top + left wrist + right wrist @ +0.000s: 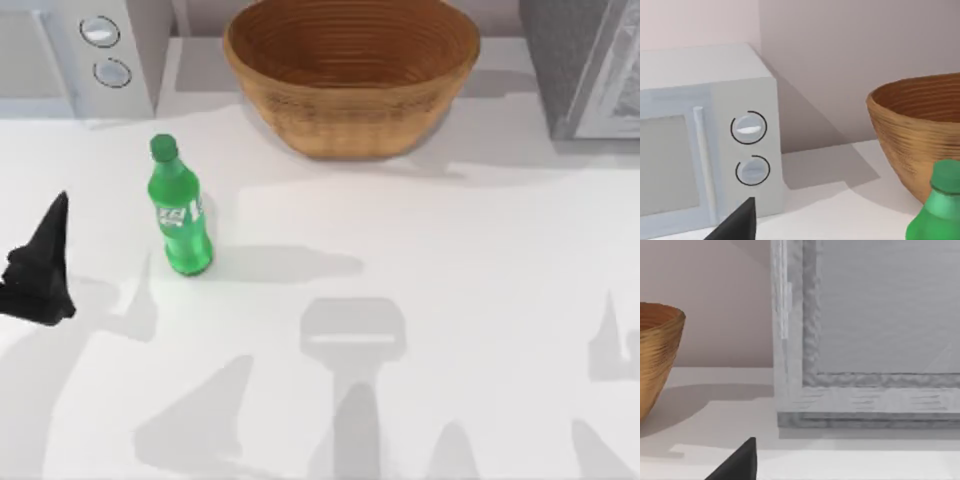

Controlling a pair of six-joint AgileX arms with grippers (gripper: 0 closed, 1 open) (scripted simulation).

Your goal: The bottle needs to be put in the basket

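Bottle [178,212] upright on worktop [420,300], front-left of basket [352,75], apart from it. My left pincer [40,265] sits left of bottle, not touching; can't tell its state.

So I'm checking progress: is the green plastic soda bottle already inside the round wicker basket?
No, the green plastic soda bottle stands upright on the white table, apart from the round wicker basket.

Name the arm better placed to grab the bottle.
Left, probably. The left gripper sits at the table's left edge, close beside the upright bottle, which shows in the left wrist view with the basket.
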